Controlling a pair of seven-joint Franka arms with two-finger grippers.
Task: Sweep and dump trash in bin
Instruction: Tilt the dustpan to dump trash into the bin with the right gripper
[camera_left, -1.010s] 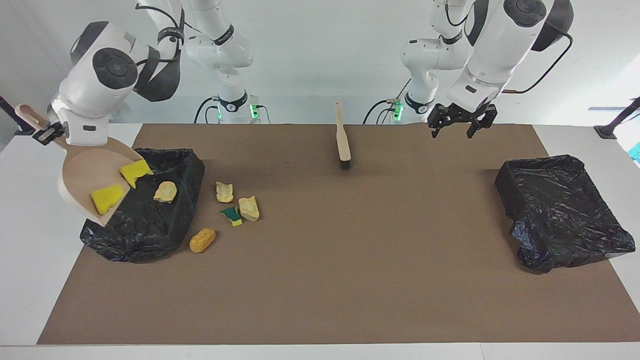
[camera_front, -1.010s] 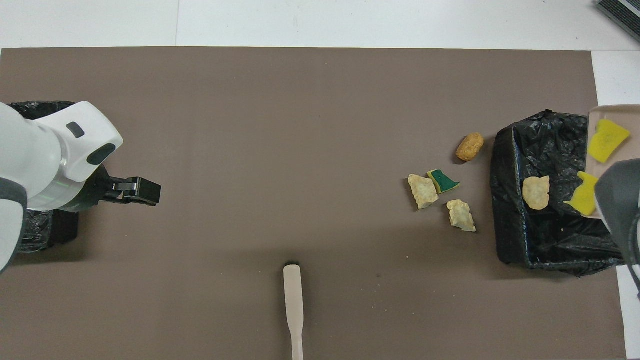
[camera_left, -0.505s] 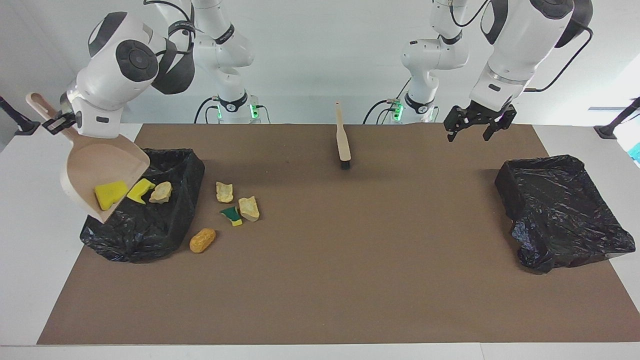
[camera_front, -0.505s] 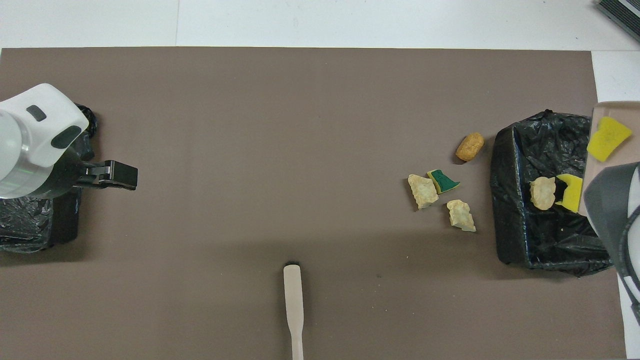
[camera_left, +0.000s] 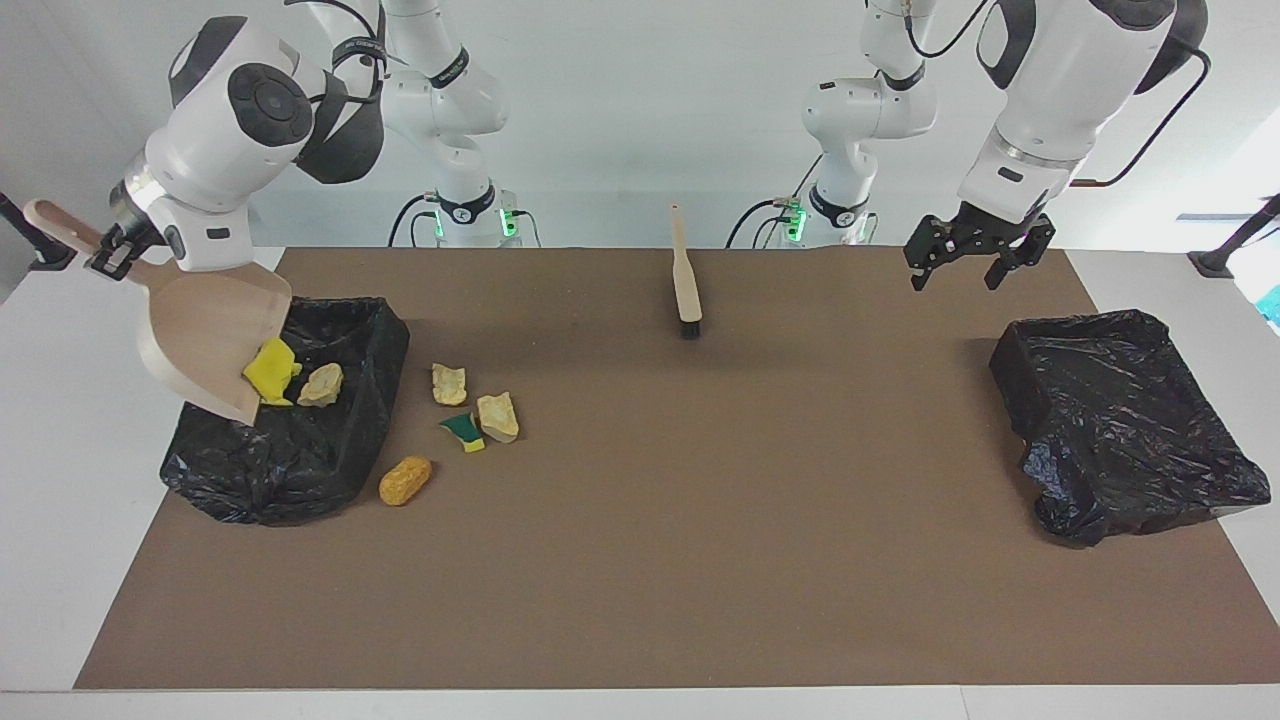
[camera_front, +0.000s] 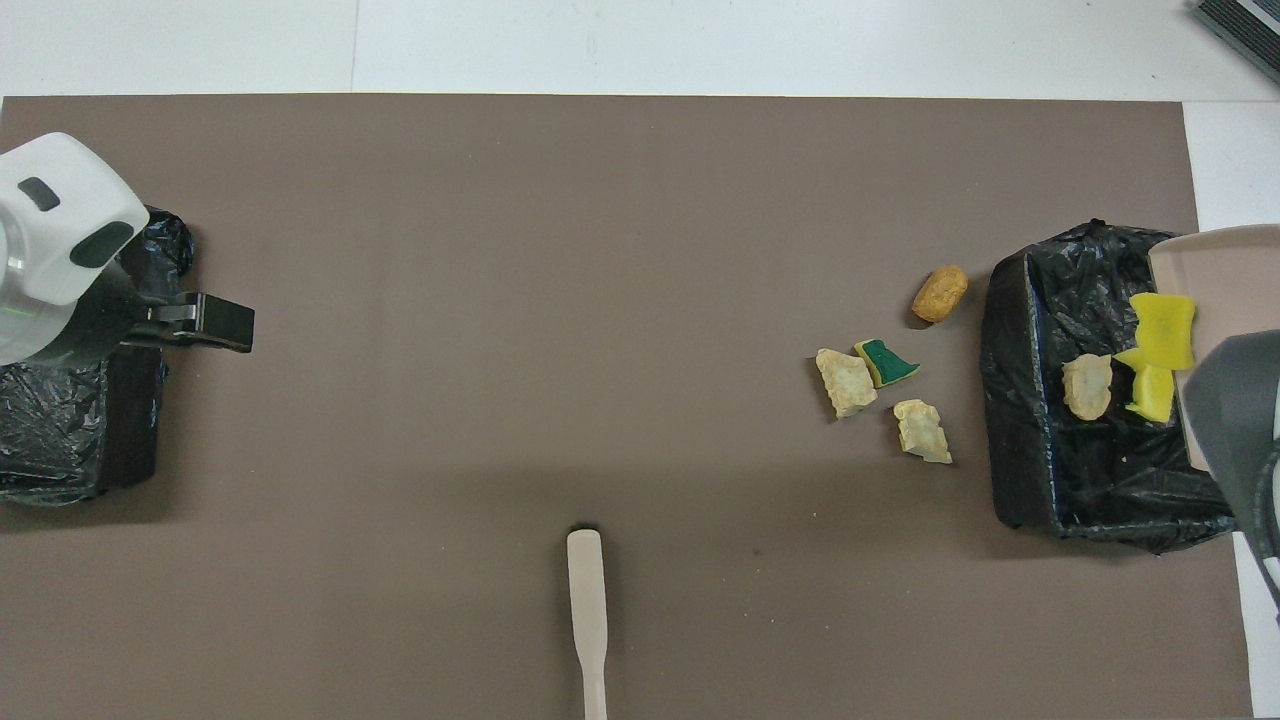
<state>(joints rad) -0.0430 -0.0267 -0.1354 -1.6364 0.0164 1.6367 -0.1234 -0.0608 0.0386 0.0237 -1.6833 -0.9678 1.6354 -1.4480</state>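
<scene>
My right gripper (camera_left: 108, 252) is shut on the handle of the beige dustpan (camera_left: 215, 335), which tilts steeply over the black-lined bin (camera_left: 300, 460) at the right arm's end. One yellow sponge bit (camera_front: 1163, 330) slides off the pan's lip. Another yellow bit (camera_front: 1150, 392) and a beige chunk (camera_left: 322, 385) lie in the bin. On the mat beside the bin lie two beige chunks (camera_left: 449, 384) (camera_left: 497, 416), a green-and-yellow sponge bit (camera_left: 462, 432) and an orange-brown lump (camera_left: 405, 481). My left gripper (camera_left: 958, 278) hangs open and holds nothing, over the mat by the second bin.
A wooden brush (camera_left: 686, 280) lies on the brown mat (camera_left: 700, 560) near the robots, midway between the arms. A second black-lined bin (camera_left: 1120, 420) sits at the left arm's end.
The dustpan has tipped steeper and both yellow sponge bits have slid down it, one dropping into the bin. The left gripper has risen and drifted toward the left arm's end.
</scene>
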